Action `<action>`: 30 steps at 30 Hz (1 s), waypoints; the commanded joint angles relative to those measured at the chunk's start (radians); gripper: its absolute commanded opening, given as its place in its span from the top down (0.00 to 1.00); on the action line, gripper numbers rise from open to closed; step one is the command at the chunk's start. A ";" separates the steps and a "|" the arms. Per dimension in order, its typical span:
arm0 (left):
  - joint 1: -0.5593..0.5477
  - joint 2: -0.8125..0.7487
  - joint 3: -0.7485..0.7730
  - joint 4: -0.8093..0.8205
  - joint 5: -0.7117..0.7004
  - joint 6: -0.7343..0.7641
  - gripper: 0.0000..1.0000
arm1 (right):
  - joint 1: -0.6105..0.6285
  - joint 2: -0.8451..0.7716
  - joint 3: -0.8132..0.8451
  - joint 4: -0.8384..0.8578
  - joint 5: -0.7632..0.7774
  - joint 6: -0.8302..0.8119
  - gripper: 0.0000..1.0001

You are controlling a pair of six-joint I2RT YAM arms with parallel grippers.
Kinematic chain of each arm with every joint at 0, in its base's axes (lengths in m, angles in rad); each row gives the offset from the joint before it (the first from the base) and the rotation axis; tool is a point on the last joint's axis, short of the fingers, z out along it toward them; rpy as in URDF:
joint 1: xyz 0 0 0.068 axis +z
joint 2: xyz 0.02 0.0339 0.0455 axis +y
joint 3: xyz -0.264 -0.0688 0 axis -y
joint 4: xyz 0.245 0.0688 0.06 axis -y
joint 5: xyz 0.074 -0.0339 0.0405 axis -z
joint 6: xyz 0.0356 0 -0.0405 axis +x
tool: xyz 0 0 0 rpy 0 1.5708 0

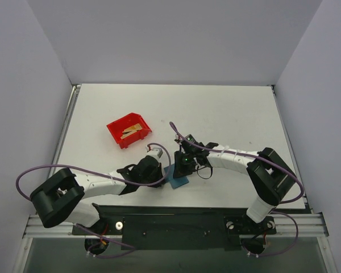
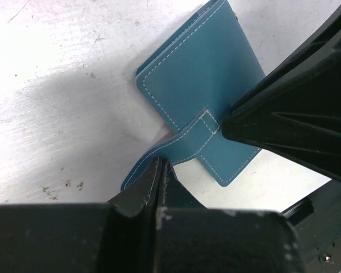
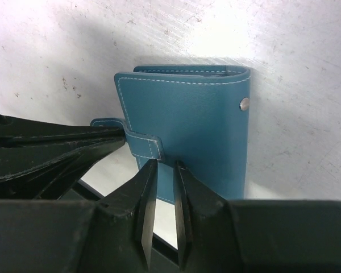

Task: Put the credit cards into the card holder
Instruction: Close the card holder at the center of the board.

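Left arm (image 1: 96,182): we see it run from its base at the near-left corner, low across the table (image 1: 227,114), towards the centre; the wrist lies close to the surface.
Right arm (image 1: 233,156): it reaches from the near-right base leftwards, elbow raised, with the wrist tipped down over the centre.
Card holder (image 3: 187,125): folded shut, it lies flat on the table close to the near edge, between the two grippers. The teal outer face is up and a metal stud shows near one edge.
Snap tab (image 2: 196,139): unfastened, it is stretched off the card holder's edge towards the left arm.
Left gripper (image 2: 159,168): clenched on the free end of the snap tab. It sits just beside the card holder on the left side, and the body of the card holder lies beyond its fingertips.
Right gripper (image 3: 165,168): the jaws are narrowly parted and we see nothing between them. The fingertips stand over the card holder's edge, just beside the sewn end of the snap tab. We cannot tell whether they touch the leather.
Red bin (image 1: 115,128): it stands farther out on the table, left of centre, well apart from both grippers.
Credit cards (image 1: 132,132): gold-tan, they lie inside the red bin.
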 commanded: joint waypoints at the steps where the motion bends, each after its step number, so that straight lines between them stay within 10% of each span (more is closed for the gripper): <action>1: -0.006 0.038 -0.017 0.052 -0.006 -0.020 1.00 | 0.007 -0.048 0.034 -0.056 0.009 -0.006 0.85; 20: -0.006 0.044 -0.040 0.059 0.001 -0.028 1.00 | -0.152 -0.185 -0.088 -0.032 -0.026 -0.110 0.43; 30: -0.006 0.058 -0.019 0.046 0.002 -0.014 1.00 | -0.223 -0.072 -0.180 0.168 -0.230 -0.075 0.39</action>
